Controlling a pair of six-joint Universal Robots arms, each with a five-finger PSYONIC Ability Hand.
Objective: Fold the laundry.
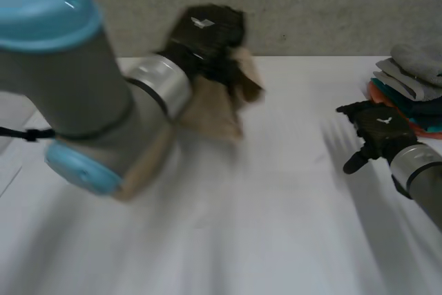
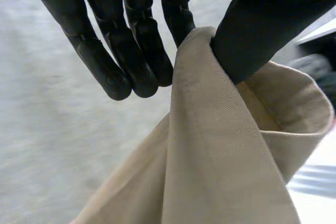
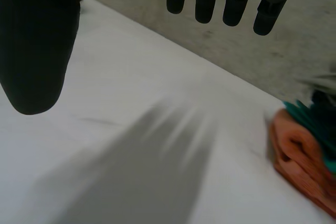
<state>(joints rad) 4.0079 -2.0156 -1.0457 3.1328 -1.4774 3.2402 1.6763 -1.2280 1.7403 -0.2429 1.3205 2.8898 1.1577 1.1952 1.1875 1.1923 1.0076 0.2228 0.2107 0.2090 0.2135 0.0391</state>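
Surface: the white table (image 1: 248, 212) is smooth and matt, and it runs from my arms to the far side of the scene.
Room: a grey, speckled wall (image 1: 331, 5) stands just behind the table's far edge.
My left robot hand (image 2: 131, 61): I pinch a fold of the tan cloth (image 2: 220, 145) between my thumb and one finger. My other fingers lie straight beside it, off the fabric.
Where the cloth is: it hangs from that pinch above the far middle part of the table. Its lower part trails down behind my left arm (image 1: 83, 94) towards the table.
My right robot hand (image 1: 380, 132): my fingers are straight and spread with the thumb well apart, and I hold nothing. The hand hovers over the right side of the table, near the folded stack (image 1: 414, 81).
Folded stack: it sits at the table's right edge, with grey pieces on top and teal and orange ones beneath.
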